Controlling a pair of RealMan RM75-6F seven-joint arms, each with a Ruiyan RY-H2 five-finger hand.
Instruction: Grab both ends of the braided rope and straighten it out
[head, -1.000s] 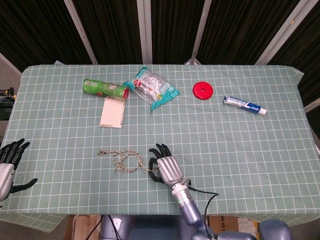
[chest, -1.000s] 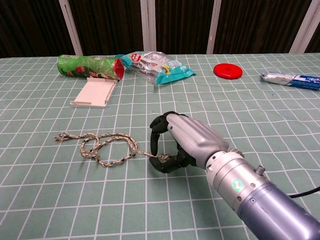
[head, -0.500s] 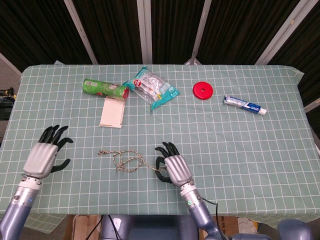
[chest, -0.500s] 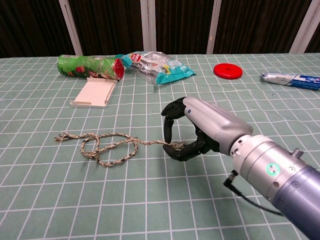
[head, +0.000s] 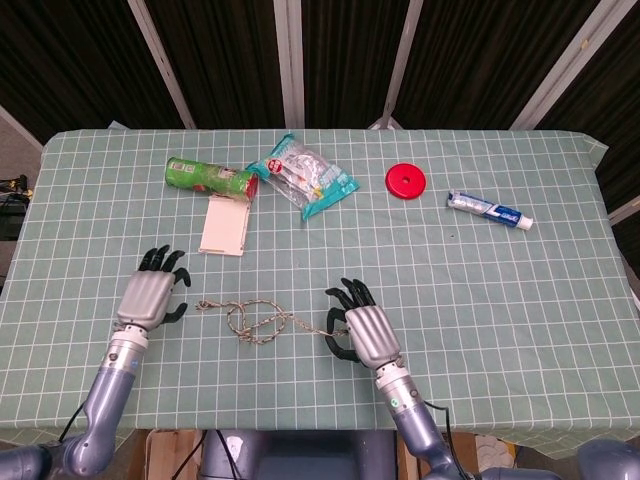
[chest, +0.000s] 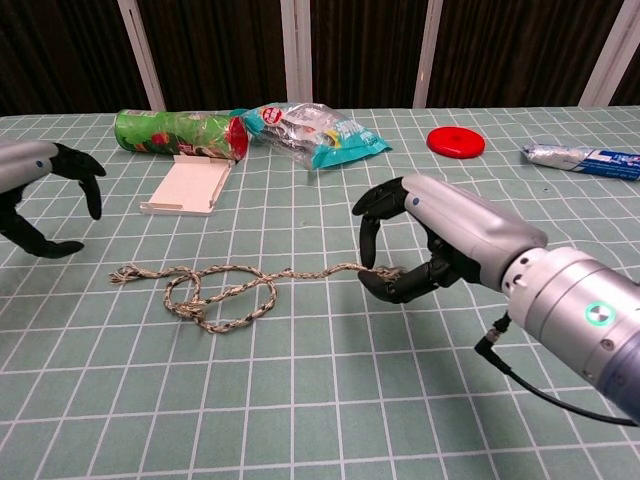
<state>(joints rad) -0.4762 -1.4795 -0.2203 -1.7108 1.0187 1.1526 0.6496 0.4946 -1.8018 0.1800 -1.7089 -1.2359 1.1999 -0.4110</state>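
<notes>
The rope (head: 262, 320) lies on the tabletop (head: 480, 280) toward the near edge, its long axis running left to right, roughly parallel to that edge, with a loose loop (chest: 222, 298) about midway along it. My right hand (head: 362, 330) has the right end pinched between thumb and a fingertip, the other fingers (chest: 372, 205) curled above it, and from there the strand runs fairly straight back to the loop.

What matters now is the other end. The frayed left end (chest: 122, 274) lies flat on the cloth, and my left hand (head: 150, 297) is just beside it, on the side toward the left edge of the tabletop and slightly farther from the near edge. Its fingers are apart and hold nothing; in the chest view the thumb (chest: 45, 247) hangs close to the frayed tip but I think apart from it, though the angle makes that hard to judge. So the free end lies to the right of my left fingers and a touch nearer the front edge, and the left hand is plainly the nearer one for it.

Once that end is pinched, drawing the hands apart along the rope's own line toward the left and right edges should pull the loop out.
</notes>
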